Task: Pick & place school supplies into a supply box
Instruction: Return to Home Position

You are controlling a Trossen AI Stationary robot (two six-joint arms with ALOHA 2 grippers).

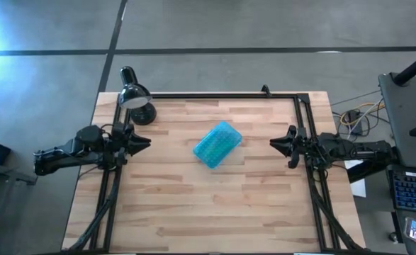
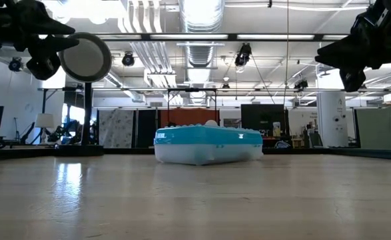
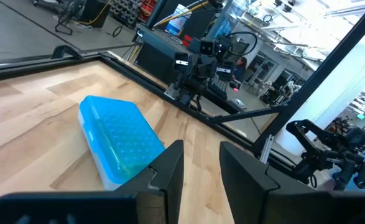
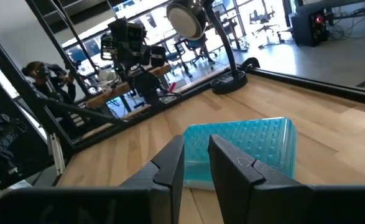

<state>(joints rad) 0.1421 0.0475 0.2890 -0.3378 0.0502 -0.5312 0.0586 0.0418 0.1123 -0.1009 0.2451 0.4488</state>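
The supply box [image 1: 217,144] lies in the middle of the wooden table with its turquoise ribbed lid closed over the whitish tray; it also shows in the low view [image 2: 208,146], the left wrist view [image 3: 120,140] and the right wrist view [image 4: 244,149]. No school supplies are in view. My left gripper [image 1: 142,141] hovers at the table's left side, well left of the box, open and empty. My right gripper [image 1: 277,144] hovers at the right side, well right of the box, open and empty. Both point toward the box.
A black desk lamp [image 1: 135,99] stands at the far left corner, just behind my left gripper. A black frame rail [image 1: 222,94] runs along the table's far edge and down both sides. Bare wood lies all around the box.
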